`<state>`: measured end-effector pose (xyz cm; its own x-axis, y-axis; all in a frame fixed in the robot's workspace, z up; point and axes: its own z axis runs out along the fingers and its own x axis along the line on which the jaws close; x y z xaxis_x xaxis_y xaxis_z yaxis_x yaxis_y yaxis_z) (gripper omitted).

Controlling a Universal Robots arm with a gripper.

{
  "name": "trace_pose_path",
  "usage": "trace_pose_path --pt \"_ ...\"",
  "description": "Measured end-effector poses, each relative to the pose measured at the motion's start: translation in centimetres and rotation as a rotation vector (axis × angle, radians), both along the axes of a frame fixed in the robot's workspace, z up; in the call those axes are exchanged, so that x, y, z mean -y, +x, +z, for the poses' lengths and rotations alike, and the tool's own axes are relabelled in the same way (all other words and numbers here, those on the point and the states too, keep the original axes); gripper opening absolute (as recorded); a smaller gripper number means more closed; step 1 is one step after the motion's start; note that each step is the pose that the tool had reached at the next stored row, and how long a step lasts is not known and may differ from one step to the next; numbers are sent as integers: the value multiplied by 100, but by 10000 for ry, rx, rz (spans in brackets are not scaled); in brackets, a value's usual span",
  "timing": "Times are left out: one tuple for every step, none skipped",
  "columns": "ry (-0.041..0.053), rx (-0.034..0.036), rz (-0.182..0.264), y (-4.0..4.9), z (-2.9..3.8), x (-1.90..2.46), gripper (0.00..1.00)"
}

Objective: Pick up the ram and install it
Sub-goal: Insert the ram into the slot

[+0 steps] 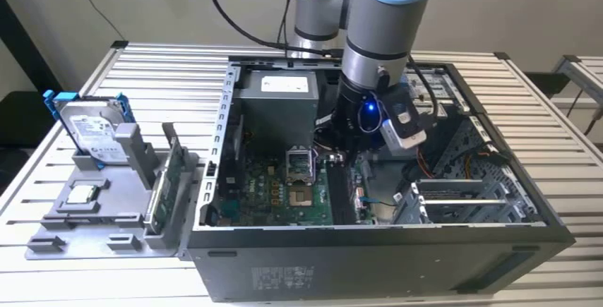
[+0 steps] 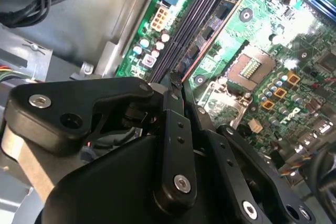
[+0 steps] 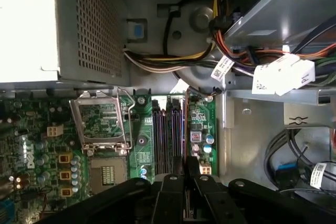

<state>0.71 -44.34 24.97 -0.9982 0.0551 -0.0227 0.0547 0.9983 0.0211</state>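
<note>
My gripper [image 3: 185,181] is down inside the open computer case [image 1: 377,250], over the motherboard [image 1: 273,194]. Its black fingers [image 3: 170,192] are shut on the ram [image 3: 185,129], a thin dark stick seen edge-on with an orange line along it. In the second wrist view the ram [image 2: 210,32] runs away from the gripper [image 2: 184,95], parallel to the black memory slots [image 2: 202,3]. In the first wrist view it lies along the outermost of those slots [image 3: 163,135], beside the small capacitors. I cannot tell whether it sits in the slot or just above.
The grey power supply [image 1: 275,102] and the open processor socket [image 1: 299,169] flank the gripper, with cable bundles [image 3: 173,59] and a drive cage [image 1: 462,194] nearby. Outside the case, a grey fixture [image 1: 85,229] holds a hard drive in a blue bracket [image 1: 94,134] and an upright green board [image 1: 165,190].
</note>
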Motion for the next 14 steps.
trace_pose_path --pt "0 0 2 1 -15 2 14" --pt "-1 0 4 4 -29 3 14" --pt "1 0 6 12 -40 5 14" --pt "0 -1 6 19 -49 7 14" --pt "0 -1 6 22 -59 9 14" --pt "-1 -1 6 25 -72 9 14" --pt "1 0 8 34 -83 9 14" --pt "0 0 8 44 -94 11 14" --pt "0 -1 10 50 -111 13 14" --pt "0 0 11 55 -129 16 14" --pt "-1 -1 12 60 -145 17 14" --pt "-1 -1 13 63 -160 18 14" --pt "0 0 12 63 -173 20 14" --pt "-3 -1 12 62 -178 25 14"
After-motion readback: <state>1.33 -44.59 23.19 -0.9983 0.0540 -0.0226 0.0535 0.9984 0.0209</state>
